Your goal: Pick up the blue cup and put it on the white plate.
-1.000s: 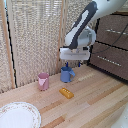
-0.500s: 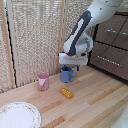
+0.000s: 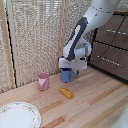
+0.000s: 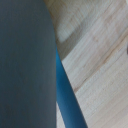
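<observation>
The blue cup (image 3: 65,77) stands on the wooden table in front of the bamboo screen, its handle not discernible. My gripper (image 3: 67,72) is down over the cup's top, and its fingertips are lost against the cup, but the jaws are open. In the wrist view the blue cup (image 4: 30,60) fills most of the picture, with a brighter blue edge against bare wood. The white plate (image 3: 29,111), with its reddish patterned rim, lies at the near corner on the exterior view's left, well apart from the cup.
A pink cup (image 3: 43,81) stands beside the blue one, toward the exterior view's left. A small orange-yellow block (image 3: 66,92) lies just in front of them. A dark wooden dresser (image 3: 112,47) fills the exterior view's right, and the bamboo screen (image 3: 35,35) closes the back.
The arm has come down, bringing the gripper from just above the blue cup to around its top. The cup, the pink cup and the plate have stayed put.
</observation>
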